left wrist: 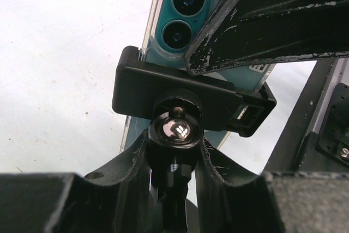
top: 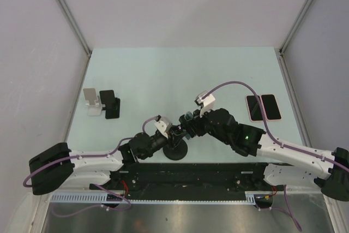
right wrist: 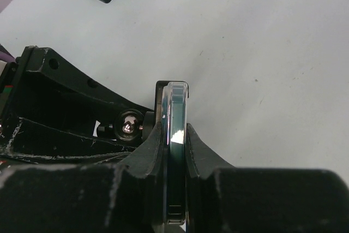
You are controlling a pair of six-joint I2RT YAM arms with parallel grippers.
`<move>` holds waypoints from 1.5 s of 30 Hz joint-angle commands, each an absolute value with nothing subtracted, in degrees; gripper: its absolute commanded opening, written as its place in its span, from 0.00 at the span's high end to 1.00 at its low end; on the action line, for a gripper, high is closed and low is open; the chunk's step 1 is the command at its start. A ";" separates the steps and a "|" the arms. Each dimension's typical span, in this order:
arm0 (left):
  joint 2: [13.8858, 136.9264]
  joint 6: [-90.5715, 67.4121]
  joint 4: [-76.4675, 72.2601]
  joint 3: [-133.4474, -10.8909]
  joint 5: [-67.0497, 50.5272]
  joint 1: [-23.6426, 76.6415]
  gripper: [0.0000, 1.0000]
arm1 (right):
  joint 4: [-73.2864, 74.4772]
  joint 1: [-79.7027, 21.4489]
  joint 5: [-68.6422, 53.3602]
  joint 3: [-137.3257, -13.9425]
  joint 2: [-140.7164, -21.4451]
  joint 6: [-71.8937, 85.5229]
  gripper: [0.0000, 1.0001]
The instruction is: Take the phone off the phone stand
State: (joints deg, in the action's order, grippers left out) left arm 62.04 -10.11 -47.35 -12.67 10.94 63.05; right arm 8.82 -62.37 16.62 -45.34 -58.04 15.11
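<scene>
Currently: right gripper (right wrist: 174, 141) is shut tight on the phone (right wrist: 175, 105), its fingers (right wrist: 150, 154) one on each flat face, pinching near the camera end. The phone sits upright in the stand (left wrist: 142, 88), with the black clamp (left wrist: 218, 102) across its back.

Left gripper (left wrist: 175, 154) is only narrowly parted. Its fingers (left wrist: 133, 162) sit either side of the ball joint (left wrist: 177, 129) just below the clamp and press against it. It grips the stand, not the phone.

View differences:
- Left wrist: shows the phone's back, teal under a clear case, with two lenses (left wrist: 182, 15) above the clamp. A scuffed right finger crosses the upper right corner.
- Right wrist: shows the phone edge-on only. The ball joint is just left of it, and the left gripper's dark body is further left.
- Top: both grippers meet over the stand's round base (top: 175, 152). The phone is mostly hidden beneath them.

Only the top view takes in the whole table (top: 163, 75). Well right of the stand, two spare phones (top: 263, 107) lie flat side by side. Well left of the stand, a white holder (top: 92, 102) and a black holder (top: 110, 105) stand just beside each other. I cannot tell what, if anything, rests in them.
</scene>
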 commanded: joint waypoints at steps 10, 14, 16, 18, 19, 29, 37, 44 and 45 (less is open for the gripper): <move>59.32 -10.46 -45.35 -10.81 26.46 58.45 1.00 | 22.41 -63.37 27.24 -54.92 -57.65 19.16 1.00; 60.55 -8.54 -46.93 -11.25 22.87 58.54 0.81 | 21.54 -63.99 31.54 -55.63 -58.80 19.34 1.00; 60.38 -7.74 -47.11 -11.86 21.10 58.54 0.57 | 20.57 -64.07 32.78 -55.81 -59.67 18.81 1.00; 59.42 -7.82 -47.11 -12.04 19.34 58.54 0.36 | 18.55 -64.16 33.22 -55.81 -60.29 17.41 1.00; 58.28 -8.00 -47.11 -12.13 18.99 58.62 0.30 | 17.85 -64.25 33.40 -55.81 -60.55 17.05 1.00; 49.48 -5.71 -45.71 -9.93 20.57 60.64 0.17 | 13.80 -64.60 42.71 -55.81 -63.19 19.42 1.00; 61.24 -7.56 -44.56 -14.23 18.01 61.26 0.16 | 12.48 -65.21 39.73 -55.81 -63.90 19.43 0.50; 66.71 -8.79 -44.30 -18.10 20.20 61.26 0.19 | 13.80 -65.48 33.76 -55.81 -60.03 18.72 0.27; 66.71 -8.88 -44.21 -18.11 21.35 61.26 0.20 | 14.23 -65.39 33.05 -55.81 -59.59 18.72 0.27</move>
State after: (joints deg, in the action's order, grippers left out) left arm 66.52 -7.66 -42.22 -15.18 18.37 61.12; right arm 15.16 -64.99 35.70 -53.30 -62.96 18.85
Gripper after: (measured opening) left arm 0.812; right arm 0.718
